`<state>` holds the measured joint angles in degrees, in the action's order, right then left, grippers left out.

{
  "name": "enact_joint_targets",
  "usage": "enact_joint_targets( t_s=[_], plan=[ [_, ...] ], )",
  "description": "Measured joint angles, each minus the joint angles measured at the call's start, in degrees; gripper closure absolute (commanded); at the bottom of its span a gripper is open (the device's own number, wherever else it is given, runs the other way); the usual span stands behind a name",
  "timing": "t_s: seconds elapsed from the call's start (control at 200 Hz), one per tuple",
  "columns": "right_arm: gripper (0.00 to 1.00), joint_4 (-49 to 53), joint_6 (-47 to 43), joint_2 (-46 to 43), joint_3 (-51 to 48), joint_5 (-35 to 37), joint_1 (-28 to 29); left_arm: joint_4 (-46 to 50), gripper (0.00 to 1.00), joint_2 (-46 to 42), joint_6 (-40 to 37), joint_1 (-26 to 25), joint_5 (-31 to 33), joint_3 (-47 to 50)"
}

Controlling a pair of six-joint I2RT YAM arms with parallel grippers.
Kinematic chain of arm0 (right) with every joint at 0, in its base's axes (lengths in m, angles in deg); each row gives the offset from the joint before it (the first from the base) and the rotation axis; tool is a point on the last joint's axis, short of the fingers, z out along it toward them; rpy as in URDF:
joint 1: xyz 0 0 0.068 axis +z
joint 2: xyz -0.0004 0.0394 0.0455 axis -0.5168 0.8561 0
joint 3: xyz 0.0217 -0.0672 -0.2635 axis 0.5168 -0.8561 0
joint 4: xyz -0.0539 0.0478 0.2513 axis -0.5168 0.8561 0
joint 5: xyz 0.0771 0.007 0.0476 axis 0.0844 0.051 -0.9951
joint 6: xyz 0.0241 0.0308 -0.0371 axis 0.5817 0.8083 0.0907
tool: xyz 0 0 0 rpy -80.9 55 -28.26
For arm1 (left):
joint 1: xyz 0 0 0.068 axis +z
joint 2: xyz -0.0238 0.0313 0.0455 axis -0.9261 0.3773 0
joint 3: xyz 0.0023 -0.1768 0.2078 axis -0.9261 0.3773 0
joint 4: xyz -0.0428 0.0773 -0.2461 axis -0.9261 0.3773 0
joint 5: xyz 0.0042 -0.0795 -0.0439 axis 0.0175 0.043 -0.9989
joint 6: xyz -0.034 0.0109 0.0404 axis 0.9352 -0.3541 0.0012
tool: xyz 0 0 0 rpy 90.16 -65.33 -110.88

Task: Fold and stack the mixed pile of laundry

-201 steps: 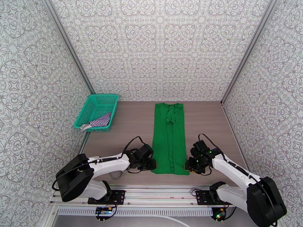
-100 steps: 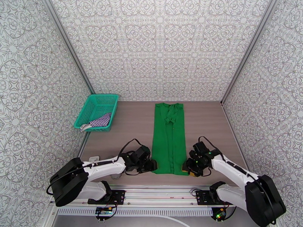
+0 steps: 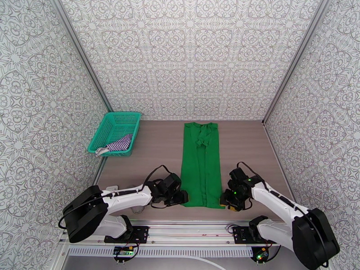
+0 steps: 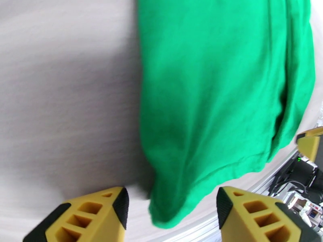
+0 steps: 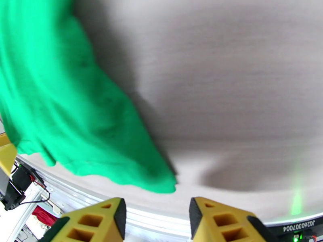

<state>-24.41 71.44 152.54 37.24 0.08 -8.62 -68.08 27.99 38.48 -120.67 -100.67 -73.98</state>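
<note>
On the wooden table [image 3: 153,154], the top view is showing the green shirt [image 3: 201,167] lying as a long narrow strip, collar at the far end and hem toward the arms. At the far left, the teal mesh basket [image 3: 104,131] is holding the striped top [image 3: 119,143], bunched at its near end. The left gripper [image 3: 183,197] and right gripper [image 3: 223,200] are sitting low at the hem's two corners. The left wrist camera is showing its yellow fingers [image 4: 97,212] standing apart, one shirt corner lying between them, unclamped. The right wrist camera is showing its jaws likewise apart, the other corner lying just ahead of the gap. A small label [image 5: 300,228] there seems to be reading JG260307004
</note>
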Motion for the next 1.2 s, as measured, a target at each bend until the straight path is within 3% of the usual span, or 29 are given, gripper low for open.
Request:
enact_joint_targets(
  t_s=[0.25,0.605,0.91,0.995,1.14,1.2],
  plan=[
    [0.63,-7.63,0.96,2.84,-3.93,-3.65,-0.07,2.73,0.41,-0.22,0.68,-0.07,0.98,-0.31],
    [0.85,-10.08,2.08,1.14,-4.42,-5.73,-0.35,-0.94,0.64,3.41,0.98,-1.14,0.28,-1.81],
    [0.92,-10.10,2.21,-0.31,-4.42,-5.88,-0.35,-2.19,0.69,3.69,1.49,-1.29,1.97,-1.81],
    [0.94,-10.10,2.19,-0.33,-4.42,-5.88,-0.35,-1.92,0.77,3.69,1.51,-1.29,2.49,-1.84],
    [1.00,-10.12,2.23,-0.37,-4.42,-5.88,-0.35,-0.72,0.99,3.69,1.92,-1.53,3.43,-2.14],
    [1.00,-10.08,2.32,-0.70,-4.39,-5.88,-0.35,0.00,1.00,3.67,2.21,-1.90,3.76,-2.56]
  ],
)
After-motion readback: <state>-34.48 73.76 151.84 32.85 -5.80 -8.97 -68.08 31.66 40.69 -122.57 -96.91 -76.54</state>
